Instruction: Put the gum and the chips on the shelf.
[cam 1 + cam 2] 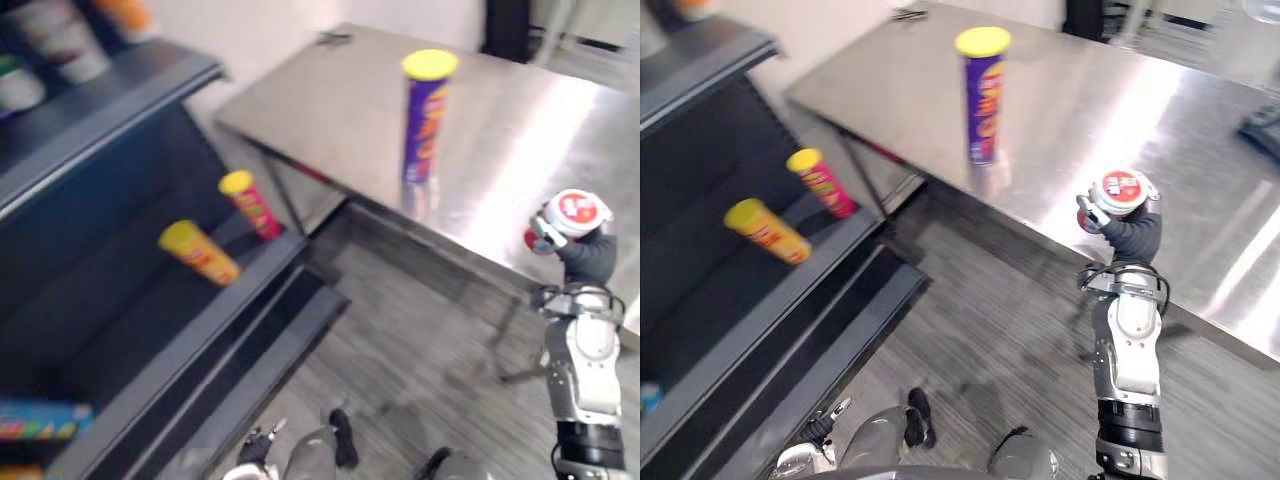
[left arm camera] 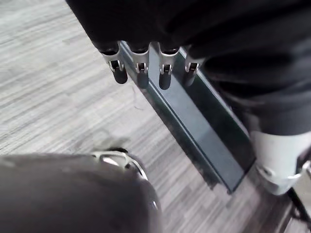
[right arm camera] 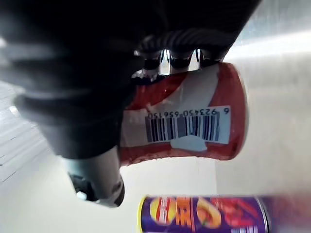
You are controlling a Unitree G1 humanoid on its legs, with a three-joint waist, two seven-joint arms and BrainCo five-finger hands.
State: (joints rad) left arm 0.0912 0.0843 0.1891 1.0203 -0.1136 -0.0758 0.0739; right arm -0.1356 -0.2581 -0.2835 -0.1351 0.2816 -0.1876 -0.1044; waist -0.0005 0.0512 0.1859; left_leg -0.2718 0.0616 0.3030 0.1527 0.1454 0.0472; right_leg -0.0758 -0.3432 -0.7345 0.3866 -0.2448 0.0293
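Observation:
My right hand (image 1: 1132, 236) is shut on a red and white gum tub (image 1: 1120, 192), holding it just above the near edge of the steel table (image 1: 330, 100). In the right wrist view the fingers curl round the tub (image 3: 194, 127). A tall purple chips can (image 1: 427, 120) with a yellow lid stands upright on the table, left of the tub and farther back; it also lies past the tub as the purple can (image 3: 204, 214). The dark shelf unit (image 1: 200, 320) stands at the left. My left hand (image 2: 141, 68) hangs low with straight fingers over the floor by the shelf's base.
Chips cans stand on a middle shelf board: a yellow can, a red can and a blue can. Cups (image 1: 60, 40) stand on the top board. Grey floor separates shelf and table.

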